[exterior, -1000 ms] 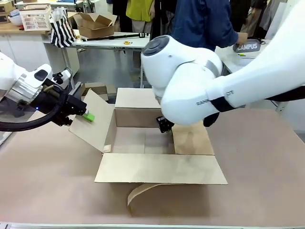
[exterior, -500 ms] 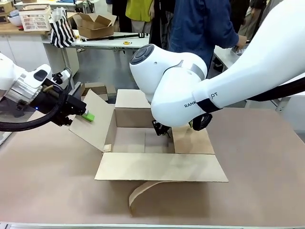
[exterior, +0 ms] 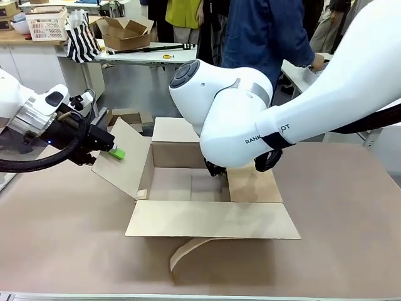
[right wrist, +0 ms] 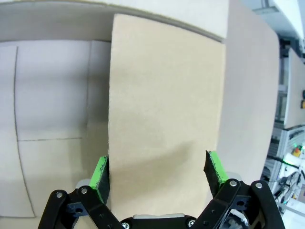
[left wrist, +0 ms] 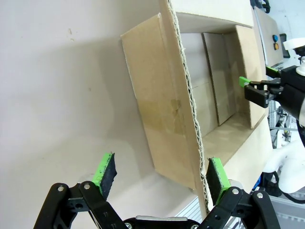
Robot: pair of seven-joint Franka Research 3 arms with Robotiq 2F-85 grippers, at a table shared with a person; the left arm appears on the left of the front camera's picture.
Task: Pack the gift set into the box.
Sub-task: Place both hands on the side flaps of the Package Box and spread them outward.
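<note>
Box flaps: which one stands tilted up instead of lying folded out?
The flap on the robot's left, straddled by the open left gripper; the far and near ones lie folded out, the right one folded in.

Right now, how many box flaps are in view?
4 on the box: left flap tilted up, inside the open left gripper; far flap folded back; right flap folded in under the right arm; near flap laid out in front.

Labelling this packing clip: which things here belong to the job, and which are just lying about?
Job: large shallow brown cardboard box, flaps open except the right one; left gripper, open astride its left flap; right gripper, open at its right flap.
Lying about: smaller brown cardboard carton, black-and-white striped bag, white plastic basket.
</note>
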